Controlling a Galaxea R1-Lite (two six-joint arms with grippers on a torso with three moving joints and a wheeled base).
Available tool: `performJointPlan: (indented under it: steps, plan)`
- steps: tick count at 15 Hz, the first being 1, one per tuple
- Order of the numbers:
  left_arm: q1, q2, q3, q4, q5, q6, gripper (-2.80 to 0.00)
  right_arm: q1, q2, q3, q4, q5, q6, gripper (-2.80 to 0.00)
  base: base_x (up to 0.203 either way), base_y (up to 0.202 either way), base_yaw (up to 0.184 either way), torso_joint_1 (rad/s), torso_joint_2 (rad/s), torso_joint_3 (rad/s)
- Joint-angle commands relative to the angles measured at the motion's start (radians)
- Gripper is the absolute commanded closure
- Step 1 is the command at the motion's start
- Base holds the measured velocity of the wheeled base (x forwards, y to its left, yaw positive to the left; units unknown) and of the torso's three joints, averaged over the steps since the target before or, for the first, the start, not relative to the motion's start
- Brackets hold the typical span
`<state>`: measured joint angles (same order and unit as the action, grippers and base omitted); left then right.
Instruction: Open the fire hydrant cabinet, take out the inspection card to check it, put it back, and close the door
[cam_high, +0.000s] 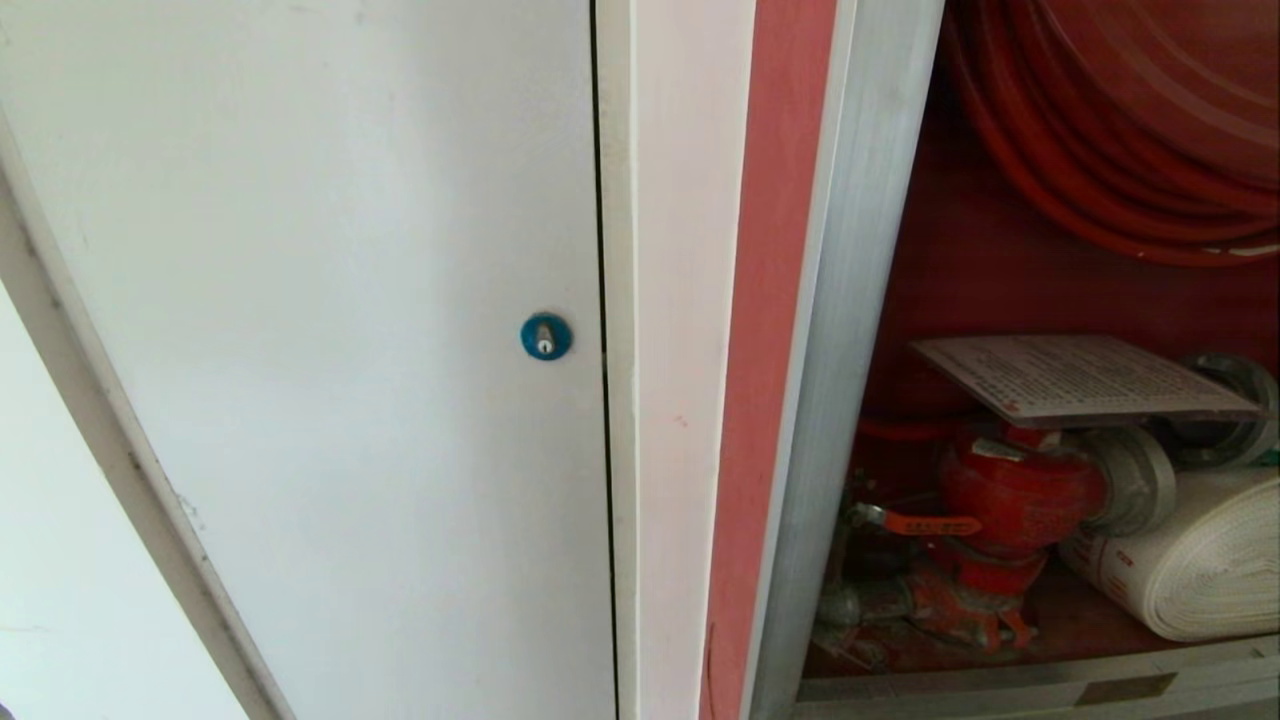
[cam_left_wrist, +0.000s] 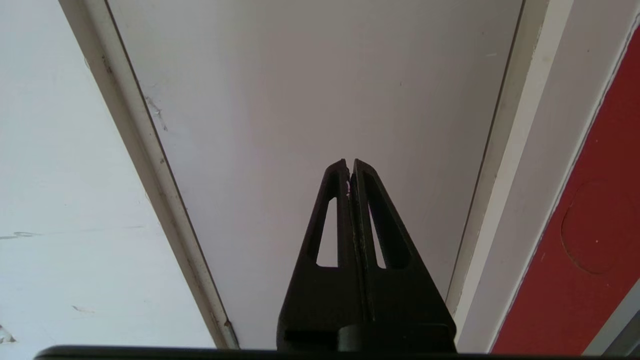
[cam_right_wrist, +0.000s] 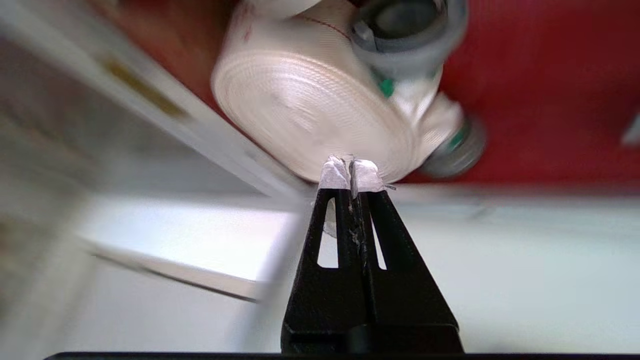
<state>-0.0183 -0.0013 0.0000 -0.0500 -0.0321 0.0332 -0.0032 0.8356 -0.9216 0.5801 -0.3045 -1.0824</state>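
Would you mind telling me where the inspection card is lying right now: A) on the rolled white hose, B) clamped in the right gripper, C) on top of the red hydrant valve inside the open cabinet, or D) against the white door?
C: in the head view the inspection card lies flat on top of the red hydrant valve, and the right gripper is shut on nothing.

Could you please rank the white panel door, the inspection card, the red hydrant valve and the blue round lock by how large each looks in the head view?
1. white panel door
2. inspection card
3. red hydrant valve, not far behind the card; partly hidden beneath it, so unsure
4. blue round lock
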Motion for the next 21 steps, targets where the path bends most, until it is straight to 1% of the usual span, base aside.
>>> performJointPlan:
  steps: [1, 2, 3, 5, 7, 8, 10, 12, 17, 21]
  plan:
    - [0.0, 0.0, 0.023, -0.001, 0.0, 0.001, 0.0, -0.001, 0.081, -0.065, -0.005, -0.002, -0.211, 0.0, 0.0, 0.0, 0.0, 0.0, 0.0, 0.0]
    - [0.0, 0.0, 0.021, -0.001, 0.0, 0.001, 0.0, -0.001, 0.106, -0.131, 0.002, -0.002, -0.268, 0.0, 0.0, 0.0, 0.0, 0.0, 0.0, 0.0]
    - [0.0, 0.0, 0.021, -0.001, 0.0, 0.001, 0.0, -0.001, 0.121, -0.192, 0.041, -0.001, -0.302, -2.8, 0.0, 0.0, 0.0, 0.0, 0.0, 0.0]
    - [0.0, 0.0, 0.021, -0.001, 0.0, 0.001, 0.0, 0.0, 0.138, -0.275, 0.154, 0.012, -0.319, -2.8, 0.0, 0.0, 0.0, 0.0, 0.0, 0.0]
    - [0.0, 0.0, 0.023, -0.001, 0.0, 0.001, 0.0, 0.0, 0.136, -0.281, 0.183, 0.053, -0.255, -2.8, 0.0, 0.0, 0.0, 0.0, 0.0, 0.0]
    - [0.0, 0.0, 0.023, -0.001, 0.0, 0.001, 0.0, 0.0, 0.136, -0.28, 0.215, 0.079, -0.236, -2.8, 0.0, 0.0, 0.0, 0.0, 0.0, 0.0]
    - [0.0, 0.0, 0.021, -0.001, 0.0, 0.001, 0.0, 0.0, 0.152, -0.266, 0.226, 0.089, -0.234, -2.8, 0.0, 0.0, 0.0, 0.0, 0.0, 0.0]
    - [0.0, 0.0, 0.022, -0.001, 0.0, 0.0, 0.0, -0.001, 0.181, -0.245, 0.178, 0.088, -0.231, -2.8, 0.0, 0.0, 0.0, 0.0, 0.0, 0.0]
    - [0.0, 0.0, 0.022, -0.001, 0.0, 0.001, 0.0, -0.007, 0.278, -0.152, -0.062, 0.078, -0.232, -2.8, 0.0, 0.0, 0.0, 0.0, 0.0, 0.0]
    - [0.0, 0.0, 0.022, -0.001, 0.0, 0.001, 0.0, -0.036, 0.334, -0.13, -0.145, 0.077, -0.252, -2.8, 0.0, 0.0, 0.0, 0.0, 0.0, 0.0]
